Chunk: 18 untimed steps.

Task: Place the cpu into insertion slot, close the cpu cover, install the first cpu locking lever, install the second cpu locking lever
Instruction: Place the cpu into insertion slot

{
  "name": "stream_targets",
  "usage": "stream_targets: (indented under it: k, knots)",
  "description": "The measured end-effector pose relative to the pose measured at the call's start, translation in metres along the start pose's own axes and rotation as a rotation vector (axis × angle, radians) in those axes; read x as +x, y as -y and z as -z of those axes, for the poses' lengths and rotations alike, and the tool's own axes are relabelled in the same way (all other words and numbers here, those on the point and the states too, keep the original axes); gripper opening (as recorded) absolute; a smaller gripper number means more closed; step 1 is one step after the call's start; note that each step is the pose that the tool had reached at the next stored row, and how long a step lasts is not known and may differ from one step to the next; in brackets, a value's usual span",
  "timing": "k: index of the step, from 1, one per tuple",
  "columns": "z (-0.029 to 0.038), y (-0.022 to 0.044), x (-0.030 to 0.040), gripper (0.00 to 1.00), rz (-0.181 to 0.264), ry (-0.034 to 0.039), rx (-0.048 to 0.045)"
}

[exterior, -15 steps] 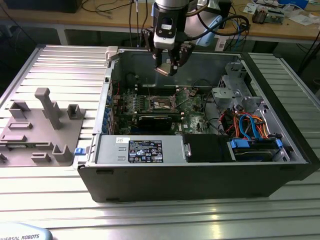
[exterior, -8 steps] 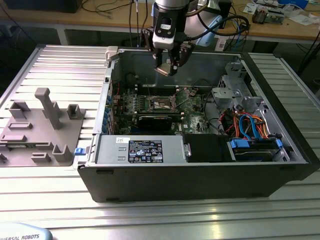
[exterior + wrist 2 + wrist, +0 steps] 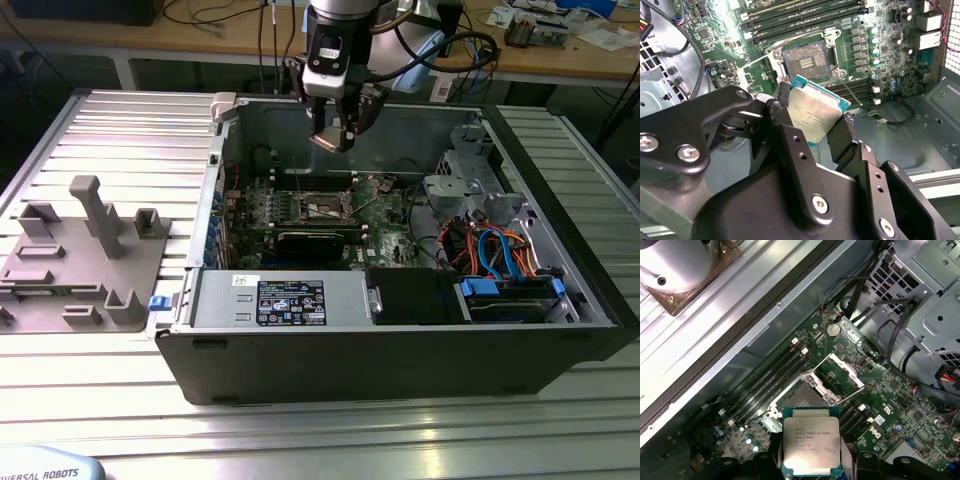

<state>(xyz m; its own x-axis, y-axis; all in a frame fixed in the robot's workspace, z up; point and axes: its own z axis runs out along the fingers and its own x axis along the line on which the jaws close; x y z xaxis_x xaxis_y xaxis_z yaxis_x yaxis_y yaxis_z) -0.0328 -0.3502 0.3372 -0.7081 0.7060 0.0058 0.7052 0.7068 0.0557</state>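
My gripper (image 3: 335, 136) hangs over the open computer case, above the green board (image 3: 388, 226). It is shut on the cpu (image 3: 815, 116), a flat square chip with a silver-grey top, gripped by two opposite edges between the black fingers (image 3: 844, 131). In the first wrist view the cpu (image 3: 811, 442) is held above the board, covering one edge of the insertion slot (image 3: 799, 398). The insertion slot (image 3: 807, 61) lies bare, a dark square with a silvery rim. The cpu cover (image 3: 841, 371) stands swung up beside it. A thin locking lever (image 3: 851, 94) sticks out at the slot's side.
Long black memory slots (image 3: 805, 15) flank the socket. A black card (image 3: 315, 240) and the grey power supply (image 3: 285, 298) lie on the near side. Drive bays with blue and orange cables (image 3: 500, 250) fill the exterior view's right. A grey fixture plate (image 3: 80, 260) sits outside the case.
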Motion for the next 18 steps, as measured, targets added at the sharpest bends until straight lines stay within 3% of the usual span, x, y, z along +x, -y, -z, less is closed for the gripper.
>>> stream_targets:
  k: [18]
  knots:
    - [-0.0001, 0.0000, 0.0000, 0.54, -0.076, 0.0043, -0.0004]
